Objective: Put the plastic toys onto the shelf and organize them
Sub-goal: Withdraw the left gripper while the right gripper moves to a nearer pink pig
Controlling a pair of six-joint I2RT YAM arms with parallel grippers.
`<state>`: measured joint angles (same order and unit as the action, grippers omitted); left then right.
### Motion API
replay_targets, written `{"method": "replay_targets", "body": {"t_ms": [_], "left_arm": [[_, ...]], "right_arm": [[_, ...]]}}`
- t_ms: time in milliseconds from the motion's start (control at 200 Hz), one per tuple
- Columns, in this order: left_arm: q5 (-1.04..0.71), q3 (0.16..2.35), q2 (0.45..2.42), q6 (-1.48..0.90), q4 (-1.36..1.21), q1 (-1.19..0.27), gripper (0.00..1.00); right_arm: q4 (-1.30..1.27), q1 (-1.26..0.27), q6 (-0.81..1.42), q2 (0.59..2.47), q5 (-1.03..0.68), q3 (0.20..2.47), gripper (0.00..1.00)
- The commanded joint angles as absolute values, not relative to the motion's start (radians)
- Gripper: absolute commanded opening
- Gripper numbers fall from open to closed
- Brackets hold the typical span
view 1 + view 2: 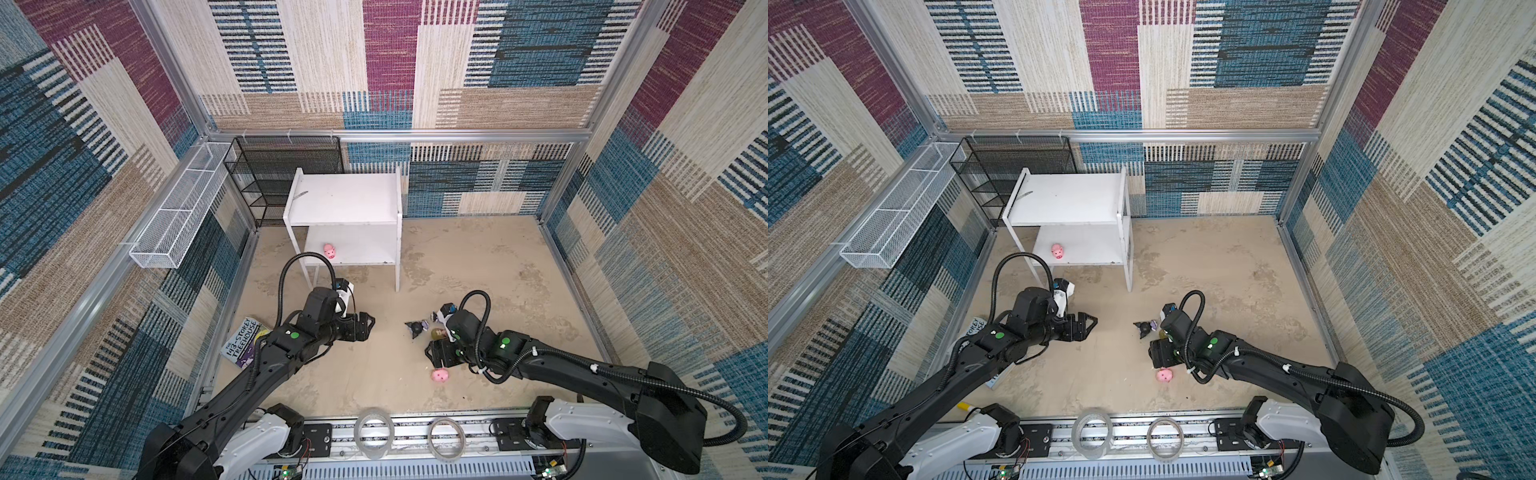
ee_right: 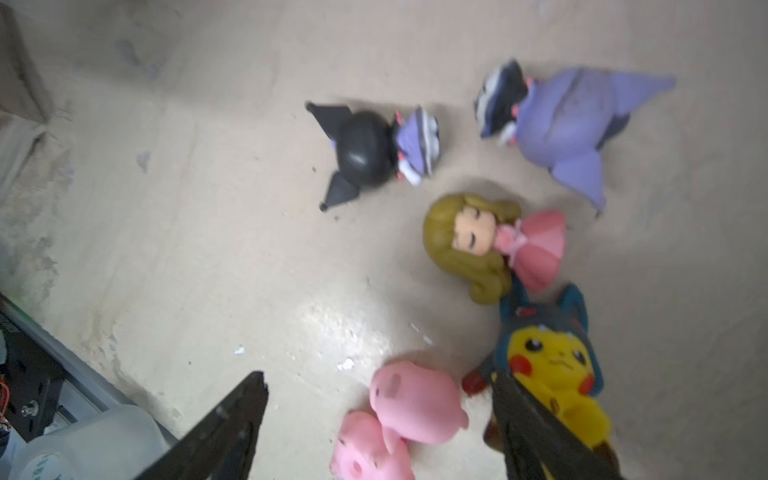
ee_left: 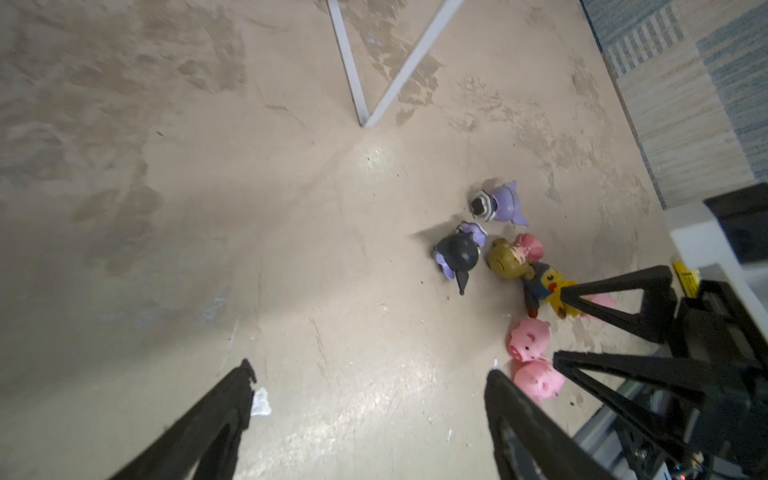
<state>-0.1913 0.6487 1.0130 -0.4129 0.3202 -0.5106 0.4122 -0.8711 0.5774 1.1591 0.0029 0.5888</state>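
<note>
One pink pig (image 1: pixel 329 251) stands on the lower board of the shelf (image 1: pixel 345 199), near the front edge on the left side; both top views show it. The other toys lie in one group on the floor, in front of the shelf and to the right, well apart from it.

The top views hide most of this group under the right arm. There we find only the black-headed figure (image 1: pixel 415 328), a bit of the blond doll (image 1: pixel 437 333) and one floor pig (image 1: pixel 440 375). The right wrist view gives more: the purple figure (image 2: pixel 569 129), the yellow one w/ blue hood (image 2: pixel 552 365), and a pig (image 2: pixel 415 403) touching its neighbour pig (image 2: pixel 370 453). The left wrist view adds a third pig (image 3: pixel 600 301), half hidden behind a finger.

The right gripper (image 2: pixel 379 374) is low over the pigs, jaws apart, clamped on nothing. One finger overlaps the yellow one; if they touch, we cannot tell. The left gripper (image 1: pixel 368 324) hangs over bare floor, jaws wide apart, holding nothing.

Btw. the two grippers, and from there up to the shelf legs, the floor is bare except for the black-headed figure. The upper board is bare except a small grey strip (image 1: pixel 300 194). A book (image 1: pixel 245 343) lies by the left wall, partly under the left arm. The black mesh rack (image 1: pixel 282 174) stands just behind the shelf's left back corner.
</note>
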Motion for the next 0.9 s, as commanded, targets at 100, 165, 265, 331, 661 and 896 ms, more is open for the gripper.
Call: {"method": "replay_targets", "body": {"t_ms": [100, 165, 265, 331, 661, 896], "left_arm": [[-0.207, 0.581, 1.017, -0.472, 0.201, -0.551, 0.89], [-0.213, 0.577, 1.019, -0.464, 0.201, -0.554, 0.89], [-0.221, 0.557, 1.014, -0.459, 0.178, -0.557, 0.89], [-0.223, 0.546, 1.017, -0.461, 0.162, -0.558, 0.89], [-0.235, 0.529, 1.054, -0.471, 0.130, -0.560, 0.89], [-0.199, 0.519, 1.025, -0.463, 0.137, -0.560, 0.90]], "right_arm": [[0.450, -0.923, 0.703, 1.069, -0.033, 0.525, 0.87], [0.454, -0.949, 0.715, 1.043, -0.049, 0.510, 0.87], [0.439, -0.981, 0.727, 1.000, -0.073, 0.480, 0.86], [0.427, -0.983, 0.732, 0.994, -0.094, 0.461, 0.86], [0.213, -1.048, 0.689, 1.123, -0.209, 0.468, 0.85], [0.102, -1.107, 0.584, 1.307, -0.182, 0.682, 0.86]]}}
